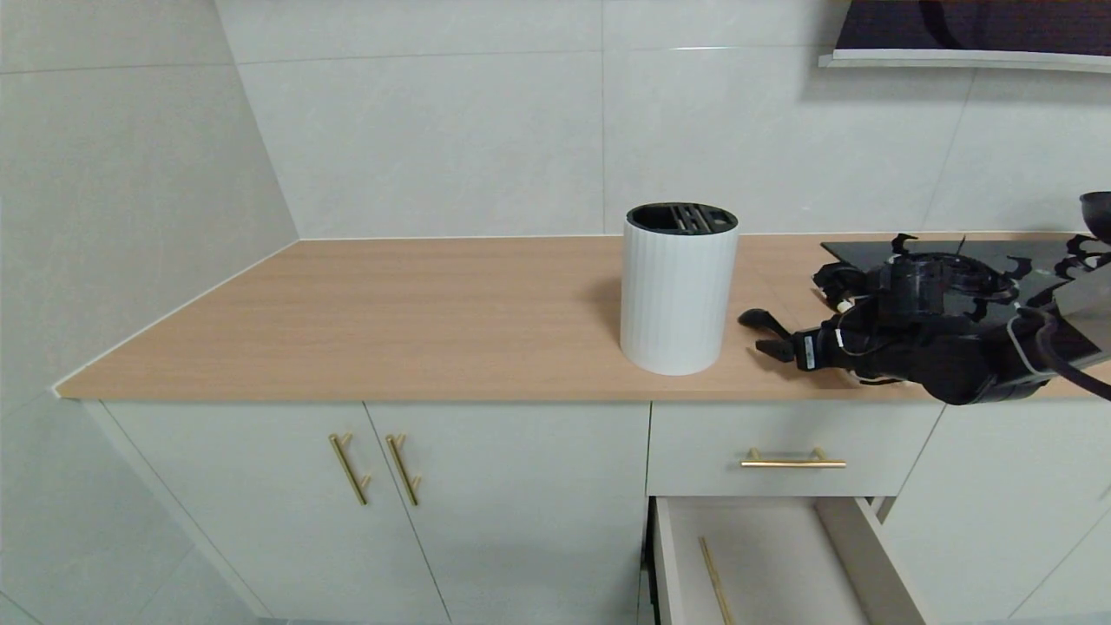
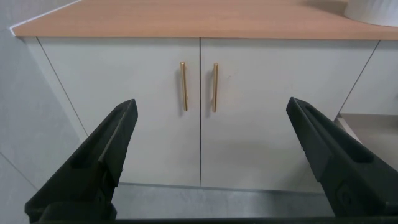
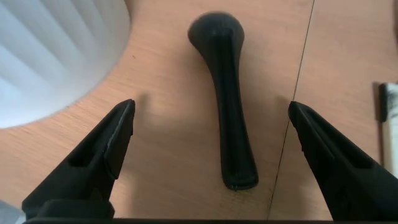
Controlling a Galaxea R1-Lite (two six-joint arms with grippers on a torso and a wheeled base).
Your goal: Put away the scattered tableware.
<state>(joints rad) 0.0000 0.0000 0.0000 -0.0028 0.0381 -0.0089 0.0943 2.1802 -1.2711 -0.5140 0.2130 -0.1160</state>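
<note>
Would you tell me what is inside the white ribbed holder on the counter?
The white holder has a black slotted insert at its top, nothing sticking out. Its wall and insert hide whatever lies deeper.

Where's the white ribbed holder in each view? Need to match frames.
Head view: white holder at picture centre, standing on the counter.
Left wrist view: its base on the counter, above the cabinet doors.
Right wrist view: its ribbed wall beside the black handle.
Shared landmark: wooden countertop.

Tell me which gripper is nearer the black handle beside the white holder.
Right. The right gripper is right at the black handle, open; the left gripper faces the cabinet doors below the countertop.
</note>
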